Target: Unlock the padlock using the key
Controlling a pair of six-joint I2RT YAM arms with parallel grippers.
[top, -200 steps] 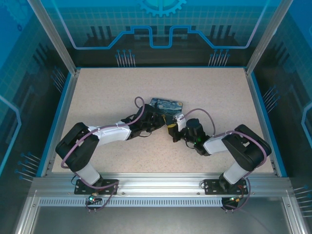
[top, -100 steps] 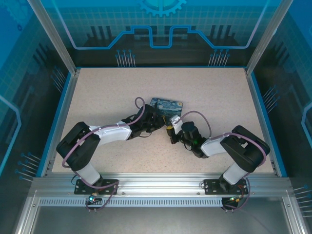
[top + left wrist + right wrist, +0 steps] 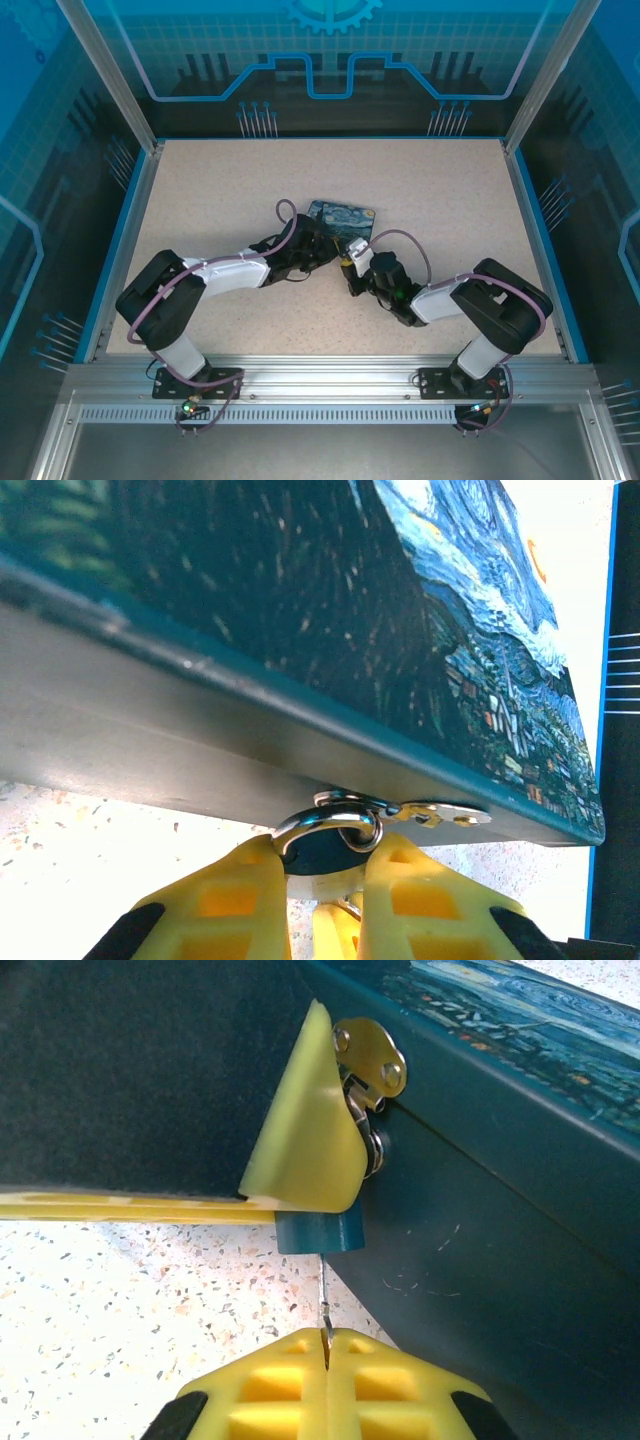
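Insertion stage, with the lock steadied and the key presented. Over the last second the right gripper has only turned a little on the spot, while the left arm has kept its place. The right gripper (image 3: 326, 1345) is directly below the padlock (image 3: 318, 1232). Its jaws are pressed together on the key (image 3: 324, 1295), of which a thin sliver shows edge-on above the fingertips. The left gripper (image 3: 328, 858) pinches the padlock body between its yellow fingers, jaws parted only by the width of that body. The padlock hangs by its shackle (image 3: 335, 825) from the hasp (image 3: 372, 1052) on the tin's front wall, the body pointing away from the tin. The key's long axis runs straight from the right fingertips up to the underside of the padlock, tip leading, roughly in line with the padlock's own shackle-to-base axis. The tip meets the lower face of the body, but how far it has entered the keyway cannot be told. The approach therefore appears complete. What remains is probably seating the blade fully and then turning it while the left grip resists the twist.
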